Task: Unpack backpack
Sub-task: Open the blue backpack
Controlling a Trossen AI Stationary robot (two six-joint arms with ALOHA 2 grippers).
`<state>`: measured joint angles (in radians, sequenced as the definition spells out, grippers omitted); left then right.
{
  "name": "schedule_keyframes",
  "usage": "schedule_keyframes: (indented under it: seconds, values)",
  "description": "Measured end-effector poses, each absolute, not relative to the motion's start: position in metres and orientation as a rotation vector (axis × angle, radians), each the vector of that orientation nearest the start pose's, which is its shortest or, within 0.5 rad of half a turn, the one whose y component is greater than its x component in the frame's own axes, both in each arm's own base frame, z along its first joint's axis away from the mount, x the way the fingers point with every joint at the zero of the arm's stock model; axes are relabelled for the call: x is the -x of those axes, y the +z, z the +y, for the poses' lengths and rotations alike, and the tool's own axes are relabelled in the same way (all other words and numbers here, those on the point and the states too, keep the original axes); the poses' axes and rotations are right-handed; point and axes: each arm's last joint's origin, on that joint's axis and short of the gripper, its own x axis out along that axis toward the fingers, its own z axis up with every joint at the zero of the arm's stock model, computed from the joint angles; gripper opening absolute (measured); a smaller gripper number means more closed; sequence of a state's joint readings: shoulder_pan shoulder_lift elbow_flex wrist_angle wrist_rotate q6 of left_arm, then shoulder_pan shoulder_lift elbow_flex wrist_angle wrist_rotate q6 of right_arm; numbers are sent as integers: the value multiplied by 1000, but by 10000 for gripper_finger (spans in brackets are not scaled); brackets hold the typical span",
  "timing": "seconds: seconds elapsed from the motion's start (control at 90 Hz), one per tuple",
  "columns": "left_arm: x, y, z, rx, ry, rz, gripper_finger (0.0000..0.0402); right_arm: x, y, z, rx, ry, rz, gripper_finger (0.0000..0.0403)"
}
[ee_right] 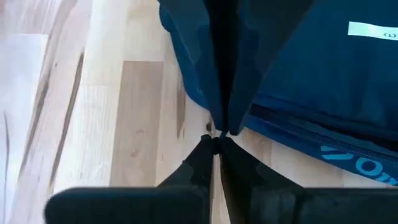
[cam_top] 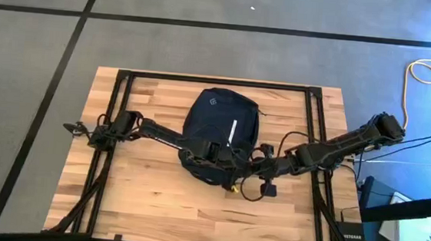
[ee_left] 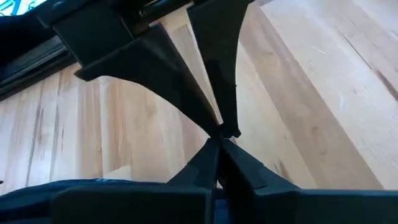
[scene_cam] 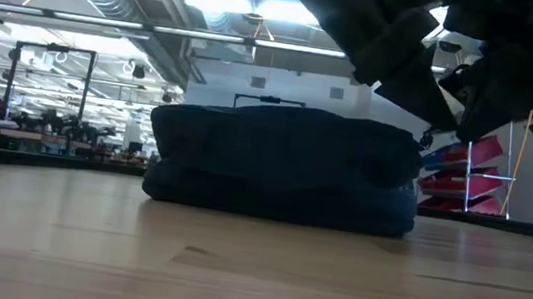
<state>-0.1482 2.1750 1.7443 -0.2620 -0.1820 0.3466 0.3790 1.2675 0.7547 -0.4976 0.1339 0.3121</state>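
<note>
The dark navy backpack point(cam_top: 219, 125) lies flat on the wooden table point(cam_top: 147, 207), a little behind its middle, with its white stripe point(cam_top: 232, 129) up. In the low view the backpack point(scene_cam: 285, 167) is a low mound resting on its back. My left gripper point(cam_top: 224, 158) reaches in from the left to the pack's near edge and is shut. My right gripper point(cam_top: 252, 166) comes from the right to the pack's near right corner and is also shut. In the low view both arms are only dark shapes at the upper right. My left gripper point(ee_left: 217, 138) holds no piece of the backpack point(ee_left: 214, 121). Only the grippers' fingers fan out from the fingertips, above the wood. My right gripper point(ee_right: 216, 140) pinches no fabric; its fingertips meet the left gripper's by the backpack's edge point(ee_right: 219, 121). The cloth is not gathered or raised off the table there. The pack stays on the wood.
Black frame rails point(cam_top: 115, 128) run along the table's left, right and far sides. A loop of black cable point(cam_top: 260, 187) hangs by the right gripper. A yellow cord point(cam_top: 420, 71) lies on the floor to the right. Bare wood point(cam_top: 177, 210) lies toward the near edge.
</note>
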Motion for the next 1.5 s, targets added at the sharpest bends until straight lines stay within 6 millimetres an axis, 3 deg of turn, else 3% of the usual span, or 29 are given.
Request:
schedule_keyframes:
  seconds: [0.133,0.311,0.556,0.922,1.367,1.5]
  values:
    - [-485,207,-67,-459,-65,709,0,-220,206,84,-31,73,1005,34]
    - [-481,200,-67,-476,-62,767,0,-217,204,83,-39,58,1038,100]
    - [-480,206,-78,-484,-69,729,0,-218,201,80,51,-17,1032,167]
    - [-472,203,-98,-518,-87,781,0,-239,173,85,385,20,1040,175]
    - [-471,205,-101,-554,-84,790,0,-260,155,96,464,107,953,174]
    - [-471,204,-100,-556,-84,796,0,-261,155,96,466,101,951,144]
